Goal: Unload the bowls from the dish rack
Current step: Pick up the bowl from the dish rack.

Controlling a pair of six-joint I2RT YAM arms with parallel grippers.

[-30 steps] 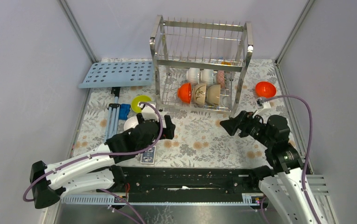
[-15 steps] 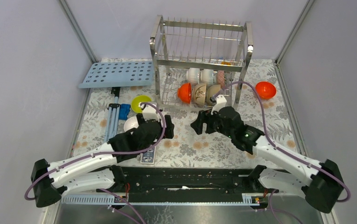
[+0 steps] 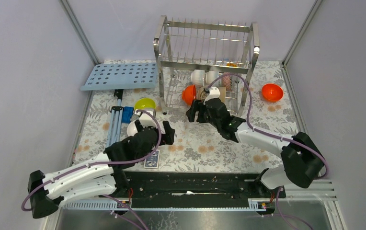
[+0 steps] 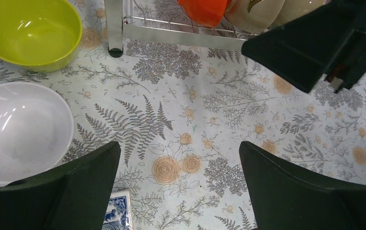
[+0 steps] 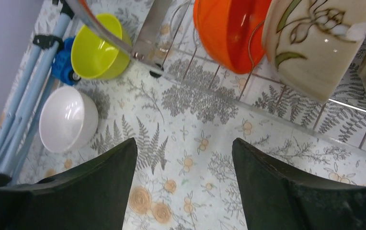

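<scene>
**Top view.** My right gripper [image 3: 195,111] is spread wide and holds nothing. It sits at the front of the dish rack [image 3: 205,48], low tier. The orange bowl [image 3: 188,95] stands on edge just past my fingertips, at 12 o'clock, a shade toward 11. The left gripper [image 3: 159,130] is fully spread and also empty. It hangs over the table [image 3: 195,143], at 7 o'clock from the rack and well apart from it. Judgement: the right arm is much the nearer, so the next pick is mine.

**Left wrist.** Only floral cloth lies between the left gripper [image 4: 178,158] fingers. The white bowl [image 4: 23,129] is at 9 o'clock and the yellow-green bowl [image 4: 30,28] at 10. Both are out of the rack.

**Right wrist.** The jaws of my right gripper [image 5: 183,153] are wide with nothing between them. The orange bowl [image 5: 229,33] is at 1 o'clock, behind the front rail, with its rim upright and its opening turned toward 4 o'clock. The beige bowl [image 5: 315,43] stands just beside it, at 2 o'clock. Judgement: I must shift toward 1 o'clock and take the rim edge-on, clear of the wires.
</scene>
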